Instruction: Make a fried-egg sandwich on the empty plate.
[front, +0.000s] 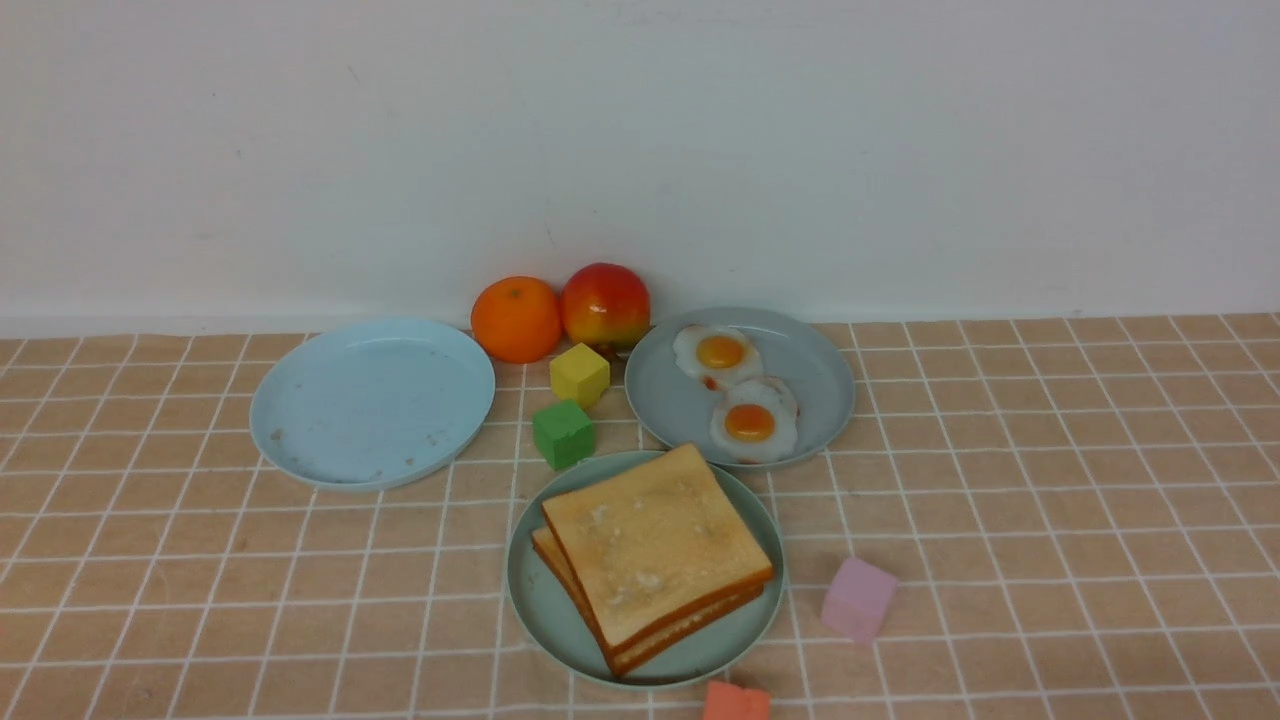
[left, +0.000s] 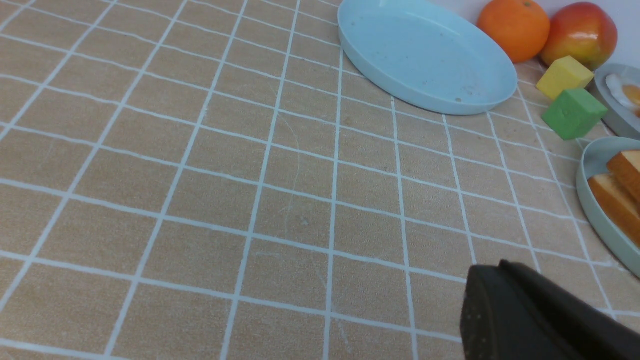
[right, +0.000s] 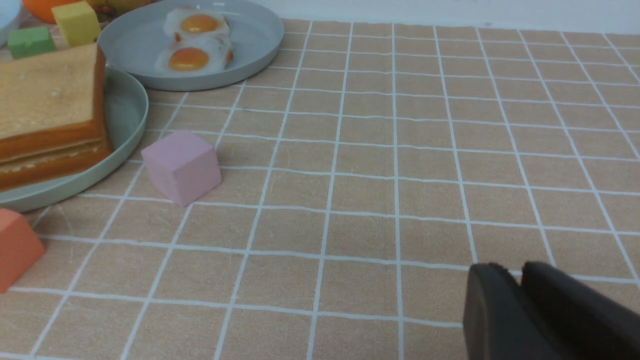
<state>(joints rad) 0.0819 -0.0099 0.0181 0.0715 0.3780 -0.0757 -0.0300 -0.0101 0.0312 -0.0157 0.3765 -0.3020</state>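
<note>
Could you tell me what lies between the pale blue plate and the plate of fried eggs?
Two cubes: a yellow cube and a green cube, seen in the front view.

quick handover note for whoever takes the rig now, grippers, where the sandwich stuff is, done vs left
Left gripper: shut, empty, above bare cloth.
Right gripper: fingers close together, holding nothing; open or shut unclear.
Two toast slices lie stacked on the mint-green plate.
Two fried eggs sit on the grey-blue plate.
The sky-blue plate holds nothing.
Done: toast on the plate. No egg shows between the slices, so one probably still has to go in.
</note>
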